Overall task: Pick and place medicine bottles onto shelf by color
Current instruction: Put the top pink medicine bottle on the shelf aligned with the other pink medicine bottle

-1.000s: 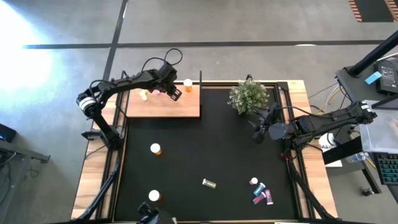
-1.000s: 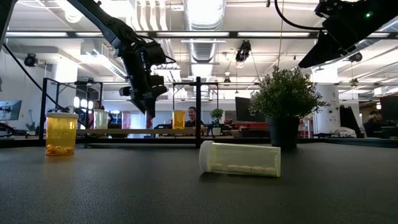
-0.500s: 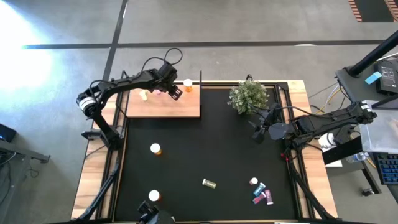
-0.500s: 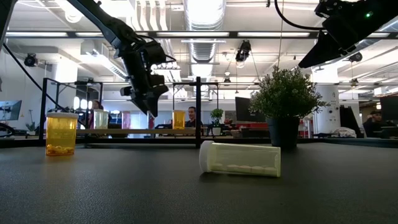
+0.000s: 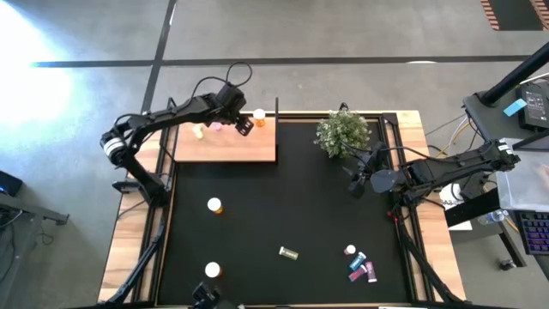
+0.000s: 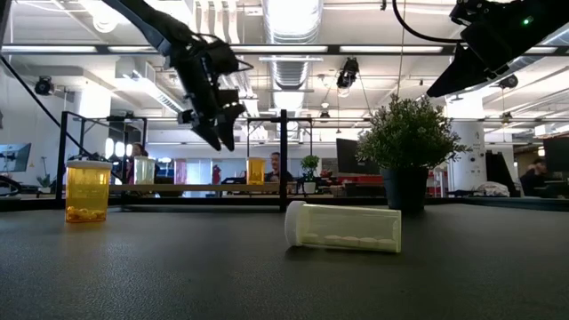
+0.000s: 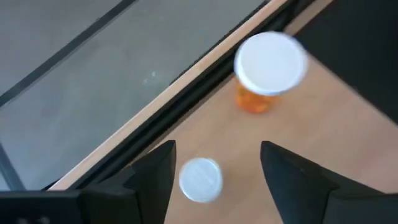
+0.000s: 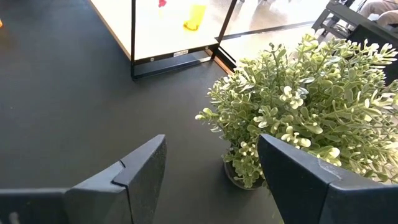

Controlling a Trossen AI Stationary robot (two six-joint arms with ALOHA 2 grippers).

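- High view: the shelf (image 5: 225, 144) lies at the far left part of the black mat (image 5: 283, 197). Four bottles stand along its far edge: a yellowish bottle (image 5: 198, 131), a pink bottle (image 5: 218, 125), a red bottle and an orange bottle (image 5: 259, 117). The left gripper (image 5: 238, 125) hangs over that edge between the pink and orange ones, holding nothing. On the mat lie seven more: two white-capped orange bottles (image 5: 214, 205) and (image 5: 211, 269), one pale yellow bottle on its side (image 5: 288, 253), and a cluster of four (image 5: 359, 264) near the right corner. One plant (image 5: 342, 133) stands at the far edge; the right gripper (image 5: 357, 182) waits just beside it.
- Low view: the left gripper (image 6: 216, 133) hovers above the shelf (image 6: 204, 188), fingers apart and empty. Six bottles are visible: an orange one (image 6: 87, 190) upright on the mat, the pale yellow one (image 6: 343, 227) lying down, and a pale one (image 6: 143, 170), a pink one, a red one and an orange one (image 6: 256, 170) on the shelf.
- Left wrist view: two white-capped bottles stand on the shelf; the small cap (image 7: 200, 180) sits between the spread fingers (image 7: 157, 180), untouched, and the orange bottle (image 7: 268, 70) stands farther off.
- Right wrist view: the right gripper's fingers (image 8: 137, 174) stand wide, empty, facing the plant (image 8: 305, 112).
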